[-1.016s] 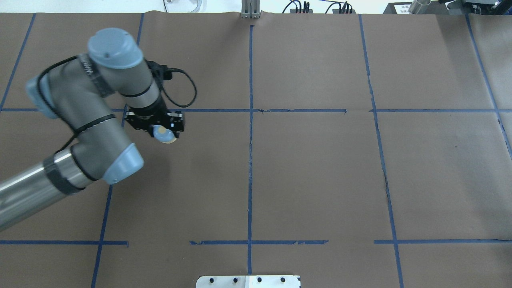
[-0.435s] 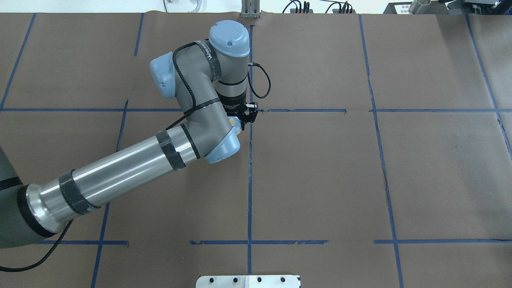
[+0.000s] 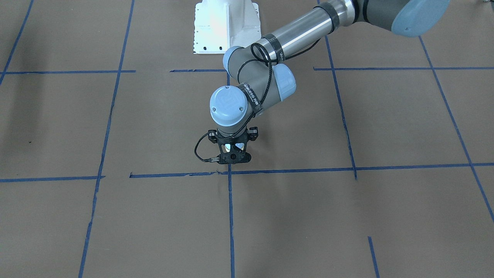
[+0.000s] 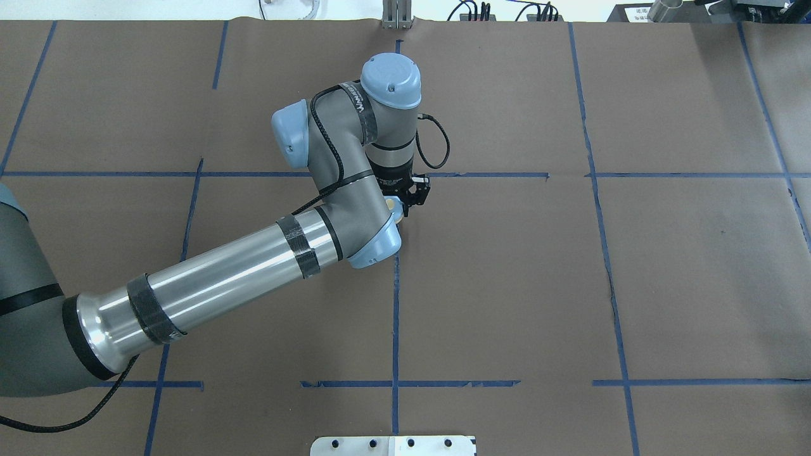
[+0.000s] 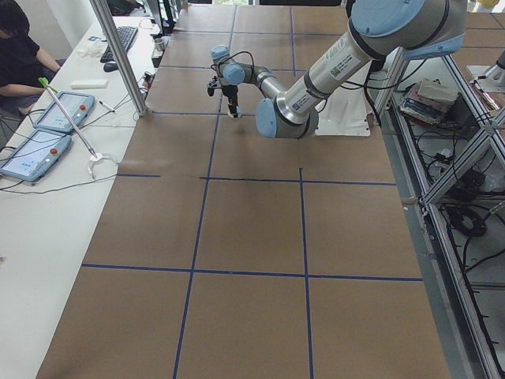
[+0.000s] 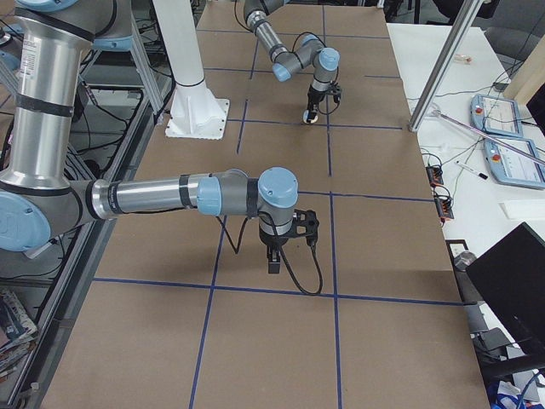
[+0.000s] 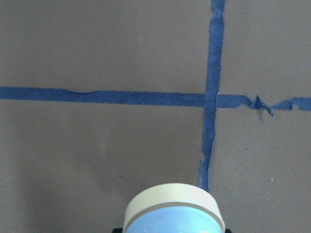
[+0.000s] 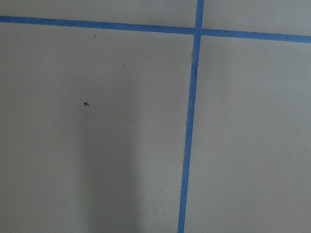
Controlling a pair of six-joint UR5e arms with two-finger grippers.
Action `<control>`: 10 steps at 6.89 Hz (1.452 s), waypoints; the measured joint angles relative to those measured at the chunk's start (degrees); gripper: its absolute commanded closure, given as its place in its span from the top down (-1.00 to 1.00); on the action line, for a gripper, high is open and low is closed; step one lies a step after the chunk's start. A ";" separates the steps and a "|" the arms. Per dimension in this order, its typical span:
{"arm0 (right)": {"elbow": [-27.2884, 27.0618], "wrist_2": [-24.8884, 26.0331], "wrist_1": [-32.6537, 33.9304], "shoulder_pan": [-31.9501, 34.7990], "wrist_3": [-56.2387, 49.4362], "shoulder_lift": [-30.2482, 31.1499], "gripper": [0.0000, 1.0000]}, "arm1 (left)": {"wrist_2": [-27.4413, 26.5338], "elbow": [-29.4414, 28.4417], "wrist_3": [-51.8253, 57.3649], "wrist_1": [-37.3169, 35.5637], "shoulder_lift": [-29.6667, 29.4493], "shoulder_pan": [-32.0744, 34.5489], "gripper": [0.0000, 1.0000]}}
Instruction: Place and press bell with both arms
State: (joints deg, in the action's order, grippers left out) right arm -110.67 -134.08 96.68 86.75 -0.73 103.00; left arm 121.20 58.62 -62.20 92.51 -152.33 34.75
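My left gripper [image 4: 407, 195] is shut on the bell [image 4: 394, 204], whose cream edge peeks out beside the arm's wrist. It hangs close over the brown table near the crossing of two blue tape lines. The front-facing view shows this gripper [image 3: 233, 151] pointing down with pale parts of the bell [image 3: 234, 146] between its jaws. In the left wrist view the bell [image 7: 173, 213] fills the bottom edge, cream ring over light blue. My right gripper [image 6: 272, 262] shows only in the exterior right view, pointing down well above the table; I cannot tell if it is open or shut.
Blue tape lines [image 4: 395, 304] split the brown table cover into squares. The white pedestal [image 3: 225, 27] stands at the robot's side of the table. A metal post [image 5: 118, 55] and teach pendants [image 5: 47, 130] stand along the operators' side.
My left arm has swung right from the table's left part to the centre tape crossing, carrying the bell with it.
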 measured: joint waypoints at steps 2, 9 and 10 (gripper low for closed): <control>0.01 0.00 0.00 0.00 0.00 0.01 1.00 | 0.04 -0.39 -0.02 0.54 -0.06 -0.47 1.00; -0.43 -0.03 -0.02 0.00 0.56 -0.35 1.00 | -0.39 16.20 0.80 1.07 10.48 6.30 1.00; -0.51 -0.04 -0.06 0.00 1.49 -0.94 1.00 | -0.26 24.95 3.42 -0.65 17.69 8.48 1.00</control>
State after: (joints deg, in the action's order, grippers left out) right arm -111.18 -134.12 96.62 86.75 0.76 102.06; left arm 120.94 83.56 -58.78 91.86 -134.64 43.23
